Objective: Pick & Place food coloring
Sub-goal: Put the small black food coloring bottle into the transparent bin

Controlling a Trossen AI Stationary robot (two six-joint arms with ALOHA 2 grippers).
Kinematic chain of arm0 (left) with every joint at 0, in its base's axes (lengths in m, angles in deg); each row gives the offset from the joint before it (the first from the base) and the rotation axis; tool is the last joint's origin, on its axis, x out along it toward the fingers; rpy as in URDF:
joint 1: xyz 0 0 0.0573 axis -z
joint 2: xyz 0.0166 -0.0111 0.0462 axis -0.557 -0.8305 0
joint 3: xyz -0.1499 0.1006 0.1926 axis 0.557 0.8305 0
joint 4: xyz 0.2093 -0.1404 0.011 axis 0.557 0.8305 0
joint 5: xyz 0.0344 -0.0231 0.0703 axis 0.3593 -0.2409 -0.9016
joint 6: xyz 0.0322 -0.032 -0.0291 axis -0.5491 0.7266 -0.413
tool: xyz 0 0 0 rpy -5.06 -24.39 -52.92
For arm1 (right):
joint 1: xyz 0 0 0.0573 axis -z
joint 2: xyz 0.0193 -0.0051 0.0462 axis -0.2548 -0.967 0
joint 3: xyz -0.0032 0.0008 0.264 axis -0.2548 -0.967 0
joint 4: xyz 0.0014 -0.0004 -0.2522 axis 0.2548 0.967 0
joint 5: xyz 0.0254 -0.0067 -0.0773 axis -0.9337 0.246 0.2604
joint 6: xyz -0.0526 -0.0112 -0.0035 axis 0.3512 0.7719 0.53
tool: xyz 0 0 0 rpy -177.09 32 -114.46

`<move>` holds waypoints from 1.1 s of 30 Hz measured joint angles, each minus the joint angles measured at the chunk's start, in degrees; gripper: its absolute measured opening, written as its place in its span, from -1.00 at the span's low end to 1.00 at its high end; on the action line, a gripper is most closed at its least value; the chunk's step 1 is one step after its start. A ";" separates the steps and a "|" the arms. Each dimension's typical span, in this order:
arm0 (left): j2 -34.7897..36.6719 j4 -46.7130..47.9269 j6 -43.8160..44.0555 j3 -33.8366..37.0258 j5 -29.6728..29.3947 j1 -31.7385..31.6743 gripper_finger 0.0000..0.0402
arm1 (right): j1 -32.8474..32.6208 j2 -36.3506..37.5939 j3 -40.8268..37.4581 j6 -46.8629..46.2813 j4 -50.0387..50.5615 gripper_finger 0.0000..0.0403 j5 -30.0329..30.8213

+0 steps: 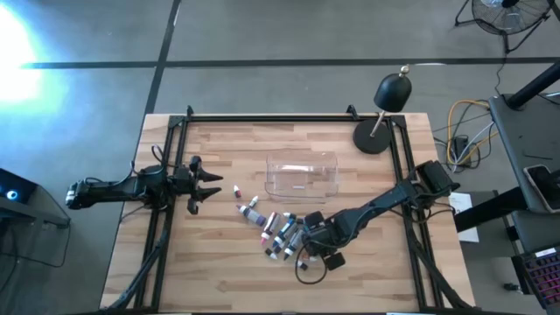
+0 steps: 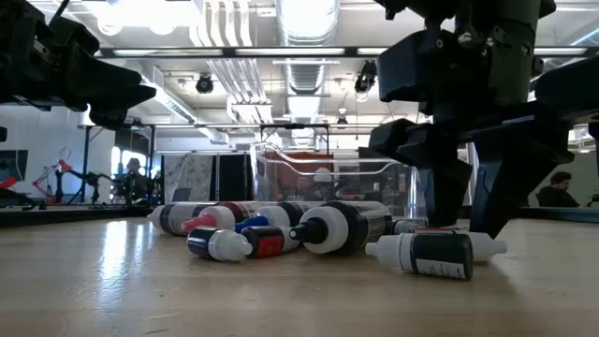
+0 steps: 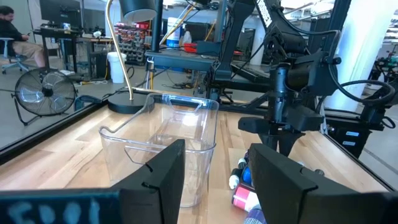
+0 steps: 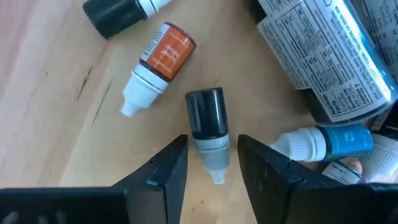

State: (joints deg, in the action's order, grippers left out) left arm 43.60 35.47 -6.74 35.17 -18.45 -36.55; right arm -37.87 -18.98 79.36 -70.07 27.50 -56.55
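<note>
On the table a clear plastic tray stands near the centre, with a black desk lamp at about two o'clock from it by the far right corner. The food coloring bottles lie scattered on their sides in a loose heap at about seven o'clock from the tray, apart from it, crowding one another so that several touch. The right arm reaches in from the table's right edge and bends low over the heap's right end, its wrist turned down toward the wood. The right tool stands narrowly parted, its two dark fingers straddling the white-capped end of one small dark bottle that lies flat; the fingers sit just beside the cap on either side, and contact cannot be told. An orange-labelled bottle and a blue one lie close by. The left arm waits at the table's left edge, nine o'clock from the tray, its left tool partly open and empty, pointing toward the tray.
</note>
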 joint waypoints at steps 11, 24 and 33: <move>-0.01 0.00 0.01 0.00 0.00 0.00 -0.25 | -0.02 0.00 -0.11 -0.52 0.07 -0.61 -0.17; 0.00 0.00 0.02 0.00 0.00 0.00 -0.25 | 0.09 5.12 7.05 -10.95 14.42 -0.74 4.29; -0.01 0.02 0.01 0.00 0.00 0.00 -0.25 | 4.45 19.45 11.90 -36.07 21.64 -0.72 36.76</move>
State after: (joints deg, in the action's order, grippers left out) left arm 43.59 35.48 -6.74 35.17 -18.44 -36.55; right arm -33.42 0.47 91.26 -106.14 49.15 -19.79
